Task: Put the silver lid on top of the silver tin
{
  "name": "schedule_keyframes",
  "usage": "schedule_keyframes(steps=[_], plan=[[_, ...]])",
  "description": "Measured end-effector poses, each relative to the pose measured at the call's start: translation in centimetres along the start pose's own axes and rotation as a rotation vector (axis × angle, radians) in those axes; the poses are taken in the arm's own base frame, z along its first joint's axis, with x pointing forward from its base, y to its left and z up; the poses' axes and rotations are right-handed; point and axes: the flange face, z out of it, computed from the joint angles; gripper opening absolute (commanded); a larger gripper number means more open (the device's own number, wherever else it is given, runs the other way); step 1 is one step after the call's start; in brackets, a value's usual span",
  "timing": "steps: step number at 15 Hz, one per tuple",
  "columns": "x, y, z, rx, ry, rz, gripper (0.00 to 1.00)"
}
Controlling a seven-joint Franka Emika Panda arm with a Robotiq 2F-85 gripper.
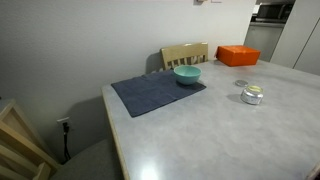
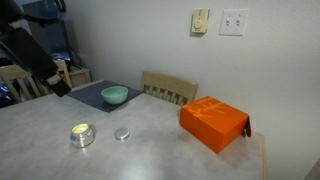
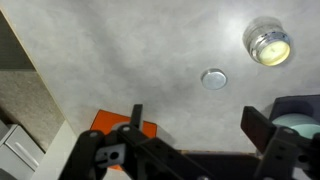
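Note:
The silver tin [image 1: 252, 95] stands on the grey table; it also shows in an exterior view [image 2: 82, 134] and the wrist view [image 3: 268, 42]. The silver lid [image 2: 122, 133] lies flat on the table a short way beside the tin, apart from it. It is a small disc in the wrist view [image 3: 213, 78] and faint in an exterior view [image 1: 241, 84]. My gripper [image 3: 198, 125] is open and empty, high above the table with the lid well away from the fingertips. The dark arm [image 2: 35, 55] shows at the left edge of an exterior view.
A teal bowl [image 1: 187, 74] sits on a dark mat [image 1: 150, 93] at the table's far side. An orange box [image 2: 213, 123] lies near the table edge. A wooden chair [image 2: 170, 88] stands behind the table, against the wall.

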Motion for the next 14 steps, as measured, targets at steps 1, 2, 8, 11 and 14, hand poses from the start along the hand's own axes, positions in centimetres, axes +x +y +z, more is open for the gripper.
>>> schedule_keyframes(steps=[1,2,8,11,14], plan=[[0.1,-0.1,0.1,-0.001,-0.003,-0.002,1.0],[0.1,0.0,-0.2,-0.003,0.002,-0.001,1.0],[0.4,0.0,-1.0,0.041,0.042,0.056,1.0],[0.9,-0.5,-0.1,0.172,0.061,0.189,1.0],[1.6,-1.5,2.2,0.244,0.018,0.267,1.0]])
